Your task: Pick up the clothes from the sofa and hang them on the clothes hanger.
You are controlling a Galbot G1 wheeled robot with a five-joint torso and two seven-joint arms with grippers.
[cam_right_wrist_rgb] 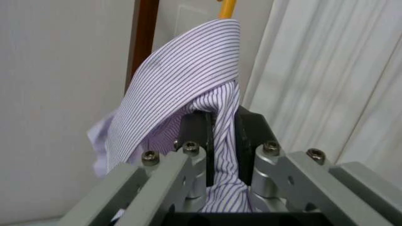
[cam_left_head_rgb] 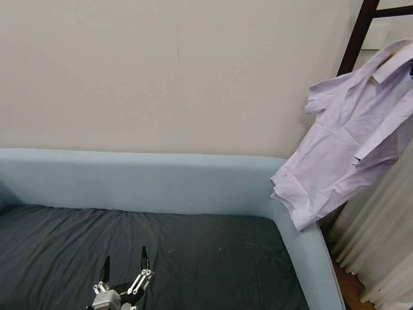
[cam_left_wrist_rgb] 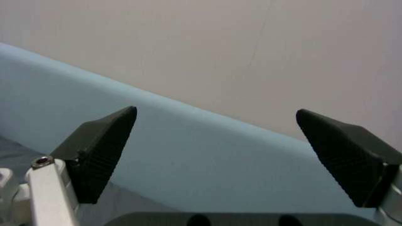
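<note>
Shirt, lilac with fine stripes, hangs high at the right beside a dark wooden post, clear of the seat, its lower edge overlapping the right-hand corner of the pale blue sofa. The right gripper has its black fingers pressed together on a fold of the cloth near the collar, with a white curtain behind and a yellow rod just above the collar. The left gripper sits low over the dark seat cushion, its jaws spread wide with nothing between them, facing the sofa's backrest and the plain wall
</note>
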